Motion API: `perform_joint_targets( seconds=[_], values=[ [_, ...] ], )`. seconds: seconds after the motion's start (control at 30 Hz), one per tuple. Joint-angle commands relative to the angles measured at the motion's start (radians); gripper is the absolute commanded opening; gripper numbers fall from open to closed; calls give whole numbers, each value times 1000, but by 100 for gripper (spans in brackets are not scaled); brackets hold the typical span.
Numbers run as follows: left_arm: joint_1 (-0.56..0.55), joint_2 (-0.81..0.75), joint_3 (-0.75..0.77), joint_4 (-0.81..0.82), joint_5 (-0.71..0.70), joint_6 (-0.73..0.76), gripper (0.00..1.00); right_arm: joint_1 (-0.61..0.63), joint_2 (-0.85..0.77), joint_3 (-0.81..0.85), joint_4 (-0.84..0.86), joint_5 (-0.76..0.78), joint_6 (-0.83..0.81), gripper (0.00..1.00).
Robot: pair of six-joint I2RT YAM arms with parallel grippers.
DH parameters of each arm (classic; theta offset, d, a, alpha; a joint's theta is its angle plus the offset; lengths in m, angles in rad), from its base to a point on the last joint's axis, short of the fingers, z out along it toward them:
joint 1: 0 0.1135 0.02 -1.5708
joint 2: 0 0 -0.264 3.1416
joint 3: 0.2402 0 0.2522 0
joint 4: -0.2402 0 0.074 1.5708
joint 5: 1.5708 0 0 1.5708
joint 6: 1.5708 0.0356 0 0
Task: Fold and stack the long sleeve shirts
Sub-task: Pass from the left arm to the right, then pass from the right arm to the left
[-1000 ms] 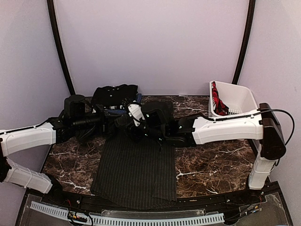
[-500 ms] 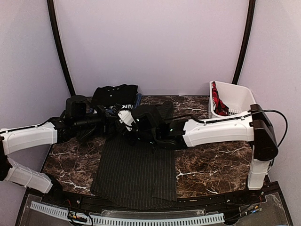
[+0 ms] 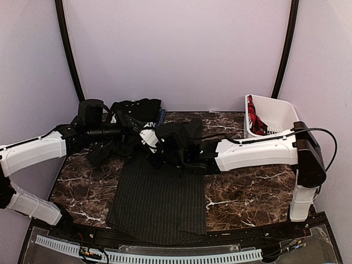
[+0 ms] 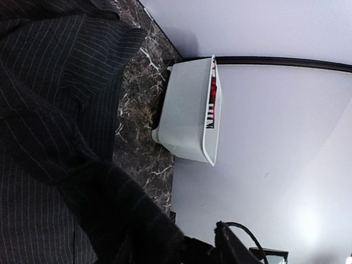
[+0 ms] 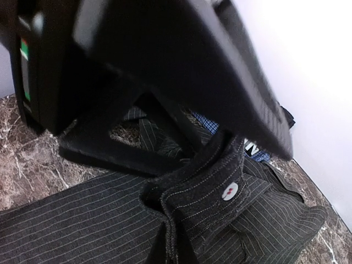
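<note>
The pinstriped shirt [image 3: 157,198] lies spread on the marble table [image 3: 247,192] between the arms, its far end bunched where the right gripper [image 3: 149,138] pinches a buttoned cuff [image 5: 214,187], while the left gripper [image 3: 131,125] is opening above the table.

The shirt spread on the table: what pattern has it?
The shirt is black with fine pale pinstripes; right wrist view shows it best.

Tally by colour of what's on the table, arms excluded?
Black pinstriped shirt: 1
Plain black shirt: 1
Blue shirt: 1
White basket: 1
Red-and-black cloth, in the basket: 1
Total: 5
</note>
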Motion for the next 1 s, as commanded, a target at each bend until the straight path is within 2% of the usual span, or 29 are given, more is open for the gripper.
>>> perform_joint_targets(
  seconds=[0.0,0.23,0.43,0.63,0.83,0.97],
  values=[
    [20,-41,104,-183,42,276,53,-27,-80,-55,40,-34,-23,0],
    [26,-30,316,-526,-27,768,59,-47,-130,-101,23,-77,-45,0],
    [25,-5,381,-627,-72,1106,65,-51,-171,-142,38,-133,-61,0],
    [23,30,371,-579,-72,1295,72,-52,-209,-194,96,-197,-75,0],
    [18,52,358,-521,124,1421,75,-55,-226,-219,114,-202,-99,0],
    [-22,63,335,-497,166,1472,76,-68,-233,-230,125,-226,-104,0]
  ],
)
